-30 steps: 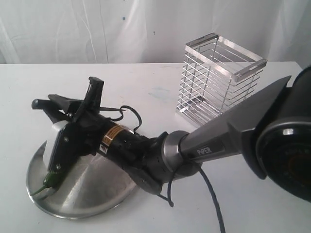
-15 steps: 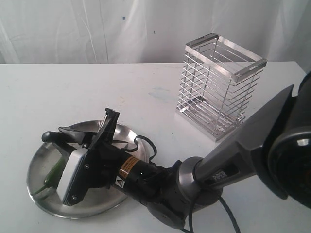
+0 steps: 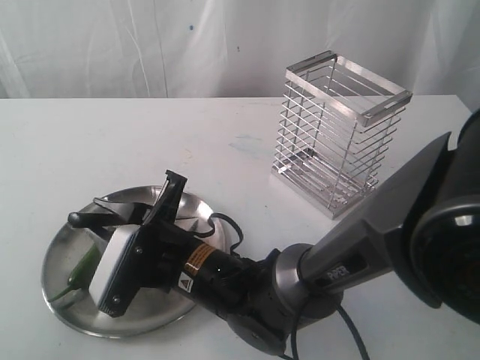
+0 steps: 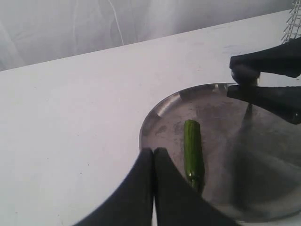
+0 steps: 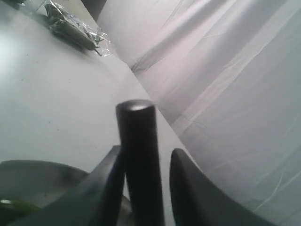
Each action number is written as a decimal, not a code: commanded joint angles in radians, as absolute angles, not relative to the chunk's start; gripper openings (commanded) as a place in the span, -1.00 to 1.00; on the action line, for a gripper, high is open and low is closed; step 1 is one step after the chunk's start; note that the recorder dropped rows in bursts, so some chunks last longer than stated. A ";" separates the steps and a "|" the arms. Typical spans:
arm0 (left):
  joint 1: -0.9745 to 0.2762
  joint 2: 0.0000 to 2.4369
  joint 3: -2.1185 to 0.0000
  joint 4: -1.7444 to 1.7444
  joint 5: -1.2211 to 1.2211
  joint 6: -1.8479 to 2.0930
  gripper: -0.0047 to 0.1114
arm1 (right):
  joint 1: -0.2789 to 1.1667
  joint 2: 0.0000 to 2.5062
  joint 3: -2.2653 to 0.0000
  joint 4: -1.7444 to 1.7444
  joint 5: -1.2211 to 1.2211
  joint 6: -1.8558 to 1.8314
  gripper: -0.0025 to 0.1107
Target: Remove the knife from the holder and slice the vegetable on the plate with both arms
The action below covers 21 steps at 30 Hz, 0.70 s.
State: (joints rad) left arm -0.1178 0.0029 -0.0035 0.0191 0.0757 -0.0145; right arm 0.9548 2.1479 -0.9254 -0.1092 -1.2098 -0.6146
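Observation:
The steel plate (image 3: 154,306) lies at the front left of the table with the green chili vegetable (image 3: 81,266) on its left part. My right gripper (image 3: 129,201) reaches across low over the plate, shut on the dark knife (image 3: 78,219), whose handle sticks out to the left. In the right wrist view the handle (image 5: 136,141) stands between the fingers (image 5: 188,188). The left gripper (image 4: 154,153) is shut and empty, held back from the plate; the exterior view does not show it. The wire holder (image 3: 341,135) stands at the back right.
The right arm's grey forearm marked PiPER (image 3: 352,259) and its cable (image 3: 345,330) cross the front right of the table. A white curtain (image 3: 150,45) hangs behind the table. A plastic bag with green peppers (image 5: 70,29) lies far off on the table.
My right gripper has come down and to the right with the knife, from above the plate's left edge to low over the plate. The chili is now uncovered.

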 commanded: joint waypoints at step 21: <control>-0.124 0.000 0.000 0.017 0.075 -0.021 -0.92 | 0.957 1.972 -0.918 -0.191 -0.643 0.212 -0.13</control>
